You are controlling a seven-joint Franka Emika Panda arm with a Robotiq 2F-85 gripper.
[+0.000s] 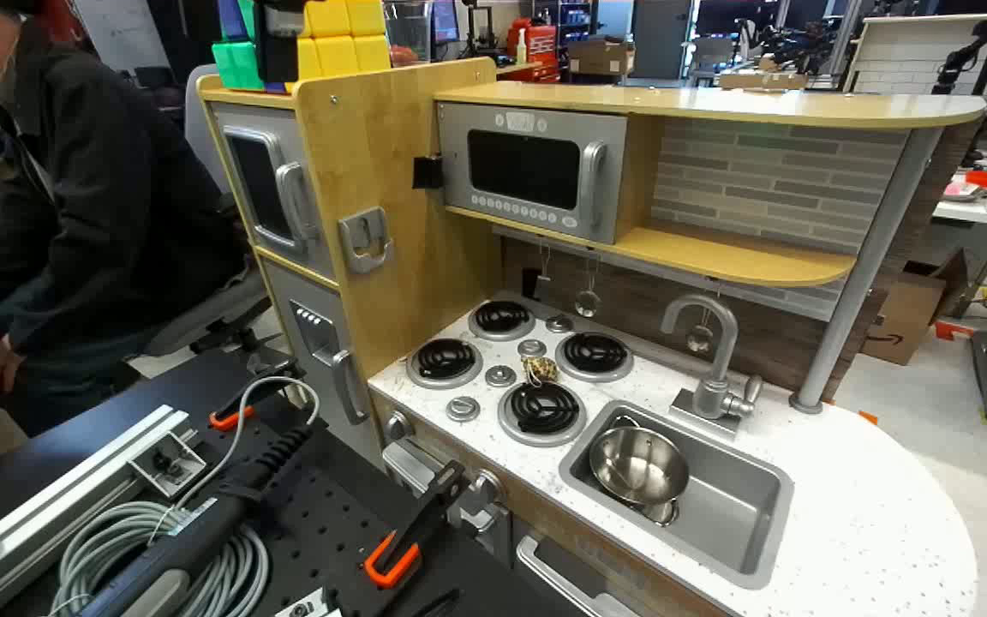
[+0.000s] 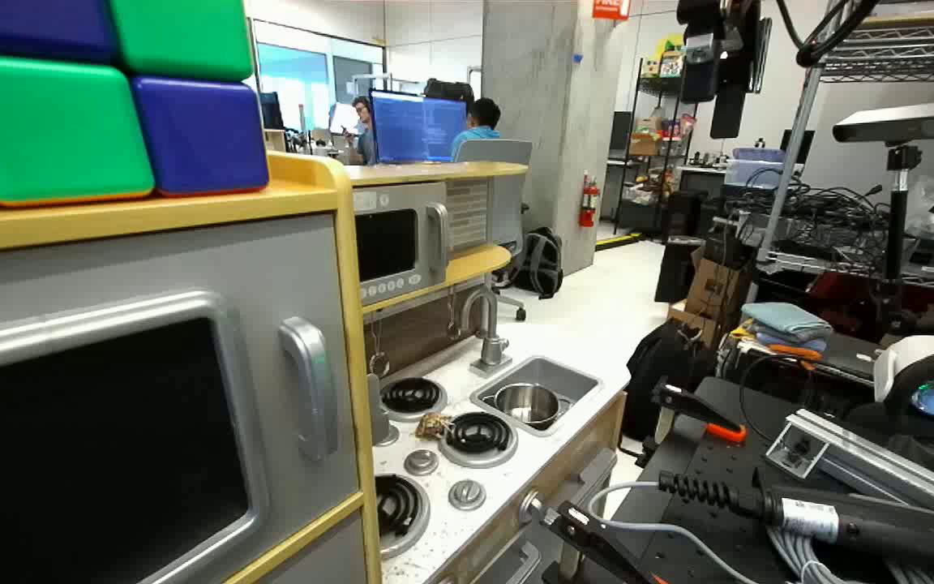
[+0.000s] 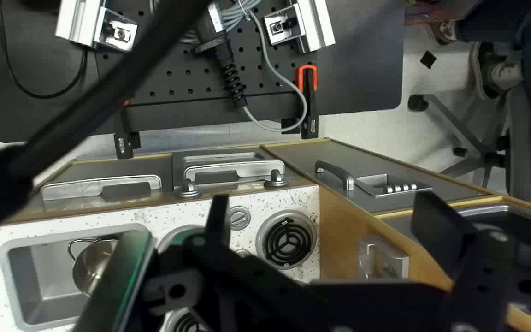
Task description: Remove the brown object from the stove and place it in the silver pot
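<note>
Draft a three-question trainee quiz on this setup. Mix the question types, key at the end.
1. Fill in the last word: the silver pot sits in the grey ...

2. True or false: in the wrist view, the gripper stands open.

3. Multiple choice: where is the brown object?
A) inside the silver pot
B) on the stove
C) held in the gripper

Key:
1: sink
2: true
3: B
</note>
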